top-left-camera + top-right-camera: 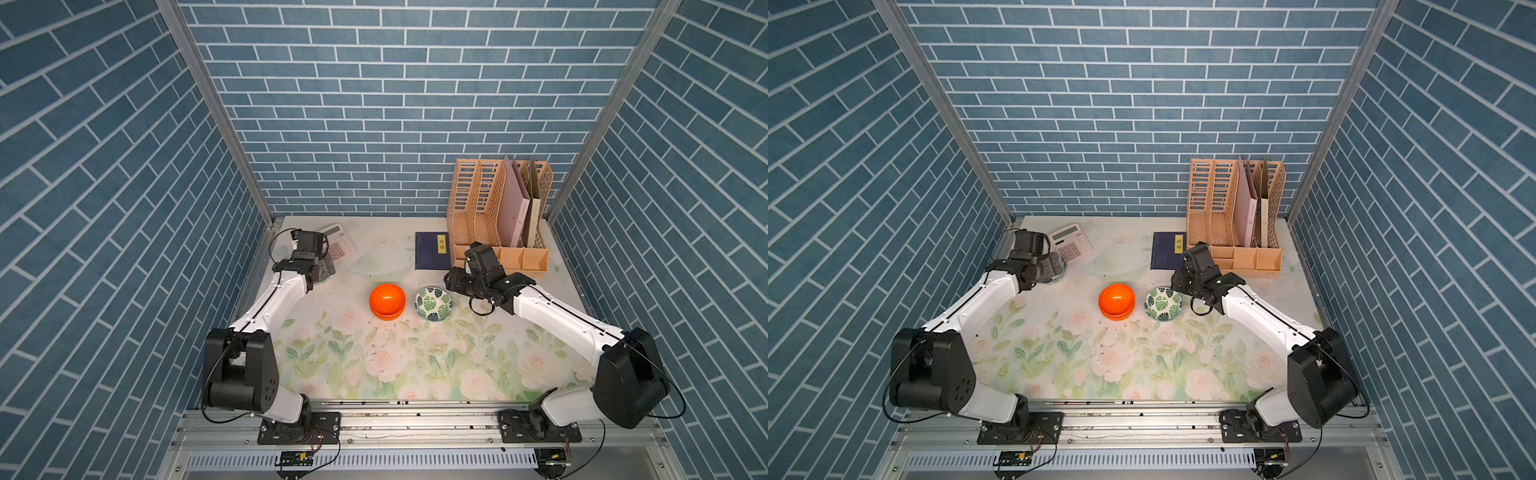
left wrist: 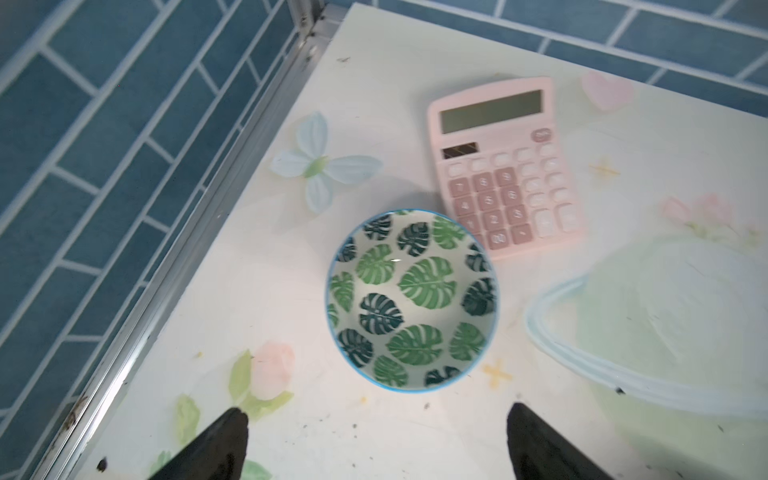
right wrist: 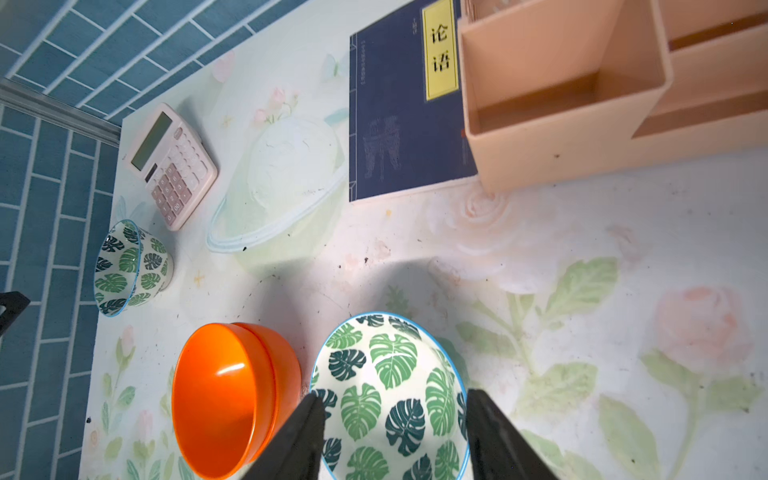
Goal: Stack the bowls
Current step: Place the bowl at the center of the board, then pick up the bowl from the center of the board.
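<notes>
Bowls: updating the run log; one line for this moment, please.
done: two glossy orange round bowls nested | right end effector: open at white leaf-print round bowl beside them | left end effector: open near second leaf-print bowl

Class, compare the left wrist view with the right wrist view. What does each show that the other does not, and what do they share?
Only the left wrist view: both tips of the left gripper, spread wide and stopping short of the leaf bowl.
Only the right wrist view: the right gripper, open at the second leaf bowl; the orange bowls, one nested in the other; the blue book; the peach organizer.
Both: the pink calculator and the leaf bowl beside it.
</notes>
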`<state>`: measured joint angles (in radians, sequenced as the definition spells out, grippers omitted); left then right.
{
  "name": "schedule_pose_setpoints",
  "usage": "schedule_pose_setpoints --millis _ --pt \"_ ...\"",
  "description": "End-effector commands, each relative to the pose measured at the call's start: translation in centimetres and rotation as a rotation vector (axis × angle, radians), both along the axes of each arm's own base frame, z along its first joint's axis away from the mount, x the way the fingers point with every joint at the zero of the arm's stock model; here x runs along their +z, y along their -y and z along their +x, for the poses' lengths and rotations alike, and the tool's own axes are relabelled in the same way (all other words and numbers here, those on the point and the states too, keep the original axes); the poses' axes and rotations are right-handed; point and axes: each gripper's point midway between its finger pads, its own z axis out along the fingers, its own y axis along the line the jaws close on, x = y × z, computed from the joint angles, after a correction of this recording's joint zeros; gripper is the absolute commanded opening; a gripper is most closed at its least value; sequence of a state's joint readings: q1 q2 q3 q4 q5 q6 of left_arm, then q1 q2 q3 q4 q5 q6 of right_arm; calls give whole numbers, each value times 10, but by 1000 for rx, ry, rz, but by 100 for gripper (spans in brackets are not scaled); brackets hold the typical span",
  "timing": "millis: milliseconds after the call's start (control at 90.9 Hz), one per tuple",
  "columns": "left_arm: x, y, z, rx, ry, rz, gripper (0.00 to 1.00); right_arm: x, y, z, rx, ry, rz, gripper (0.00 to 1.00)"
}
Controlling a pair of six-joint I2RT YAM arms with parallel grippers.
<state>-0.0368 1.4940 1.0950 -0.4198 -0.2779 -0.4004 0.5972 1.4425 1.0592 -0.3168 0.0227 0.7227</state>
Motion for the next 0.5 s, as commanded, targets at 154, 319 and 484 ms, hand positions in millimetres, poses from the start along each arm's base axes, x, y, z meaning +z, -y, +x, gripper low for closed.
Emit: schedule_pose_setpoints --millis 154,319,484 --pt "-55 -19 -9 85 -29 -254 89 4 -19 18 90 96 14 59" --pt "-60 -18 2 94 -27 -283 85 -4 -27 16 128 99 45 59" --pt "-69 -22 8 111 -48 -280 84 -11 -27 14 140 97 43 59"
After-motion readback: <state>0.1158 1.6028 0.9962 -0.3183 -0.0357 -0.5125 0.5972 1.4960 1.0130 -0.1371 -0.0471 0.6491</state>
